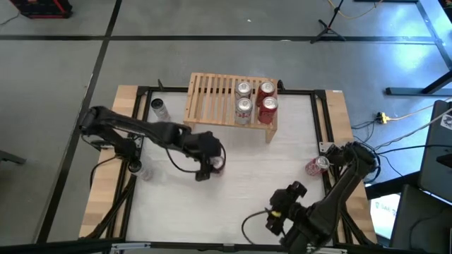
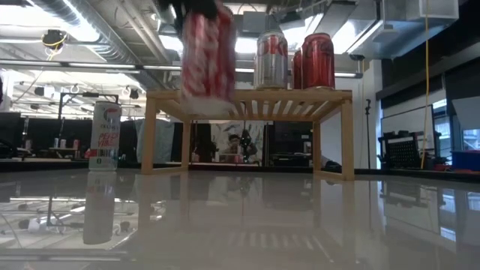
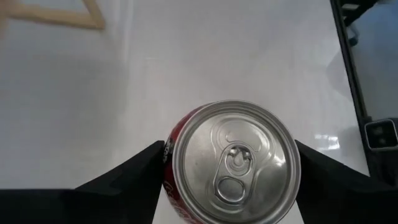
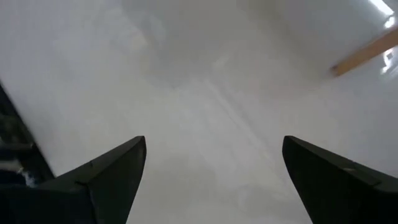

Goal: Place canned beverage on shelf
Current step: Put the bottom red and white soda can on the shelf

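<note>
A red can (image 3: 231, 162) sits between the fingers of my left gripper (image 1: 214, 164), which is shut on it at mid-table, in front of the shelf. In the low view the can (image 2: 208, 60) hangs well above the tabletop. The shelf (image 1: 212, 99), a light-wood slatted rack, stands at the table's far edge with several cans (image 1: 256, 100) upright on its right half. My right gripper (image 4: 214, 149) is open and empty over the table's near right part (image 1: 277, 215). My left gripper pinches the can's side wall (image 3: 171, 163) between its two fingers (image 3: 137, 168), one on each opposite side, just below the top rim. The fingers slant down at it from the table's left. The can is upright, its lid up, lifted clear of the table.
A silver can (image 1: 159, 108) stands on the table left of the shelf, another can (image 1: 145, 169) sits by the left edge, and a red can (image 1: 316, 166) near the right edge. Bare white tabletop (image 1: 254, 169) lies between the shelf and my arms.
</note>
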You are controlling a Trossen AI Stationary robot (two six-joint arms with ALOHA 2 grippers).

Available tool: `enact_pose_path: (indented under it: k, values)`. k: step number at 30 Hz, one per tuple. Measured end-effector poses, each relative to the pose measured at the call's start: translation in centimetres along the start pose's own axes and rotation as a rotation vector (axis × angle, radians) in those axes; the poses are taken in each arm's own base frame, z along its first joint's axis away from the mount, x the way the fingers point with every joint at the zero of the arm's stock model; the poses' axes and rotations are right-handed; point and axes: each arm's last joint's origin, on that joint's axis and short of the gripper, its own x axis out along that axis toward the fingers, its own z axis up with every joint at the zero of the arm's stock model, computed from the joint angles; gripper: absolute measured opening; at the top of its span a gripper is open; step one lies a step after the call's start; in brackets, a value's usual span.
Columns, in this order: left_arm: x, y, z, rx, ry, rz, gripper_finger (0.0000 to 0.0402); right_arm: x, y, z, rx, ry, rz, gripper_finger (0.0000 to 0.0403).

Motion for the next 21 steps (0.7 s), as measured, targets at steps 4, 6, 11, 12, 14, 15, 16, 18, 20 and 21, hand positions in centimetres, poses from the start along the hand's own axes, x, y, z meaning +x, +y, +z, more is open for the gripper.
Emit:
enact_pose_path:
  k: [4, 6, 11, 12, 14, 15, 16, 18, 20, 21]
  values:
    - [-3.8, 0.8, 2.8, 0.043, -0.003, 0.034, 0.0271, -0.2, -1.1, 1.5, 0.065, -0.049, -0.024, 0.0364]
    - [-5.7, 1.5, 3.9, 0.061, -0.033, 0.06, 0.0271, -0.1, -1.4, 2.2, 0.085, -0.078, -0.031, 0.0364]
    - [-8.5, 4.5, 5.5, 0.082, -0.051, 0.153, 0.0271, 0.9, -1.8, 3.8, 0.11, -0.086, -0.066, 0.0364]
    - [-9.0, 5.2, 5.9, 0.086, -0.071, 0.17, 0.0271, 1.1, -1.9, 4.1, 0.115, -0.087, -0.071, 0.0364]
    - [-9.8, 6.8, 6.3, 0.1, -0.103, 0.206, 0.0271, 1.4, -2.0, 4.6, 0.129, -0.096, -0.082, 0.0364]
    - [-9.9, 7.8, 6.3, 0.103, -0.101, 0.224, 0.0271, 1.6, -2.1, 4.8, 0.134, -0.104, -0.087, 0.0364]
    - [-10.1, 8.7, 6.3, 0.103, -0.093, 0.242, 0.0271, 1.7, -2.2, 5.0, 0.139, -0.11, -0.092, 0.0364]
    - [-10.0, 10.9, 6.3, 0.088, -0.089, 0.269, 0.0271, 1.9, -2.3, 5.4, 0.15, -0.117, -0.099, 0.0364]
    - [-9.9, 12.9, 6.5, 0.065, -0.109, 0.269, 0.0271, 2.1, -2.4, 5.7, 0.161, -0.116, -0.106, 0.0364]
    - [-9.8, 13.8, 6.5, 0.055, -0.11, 0.268, 0.0271, 2.2, -2.5, 5.9, 0.166, -0.116, -0.109, 0.0364]
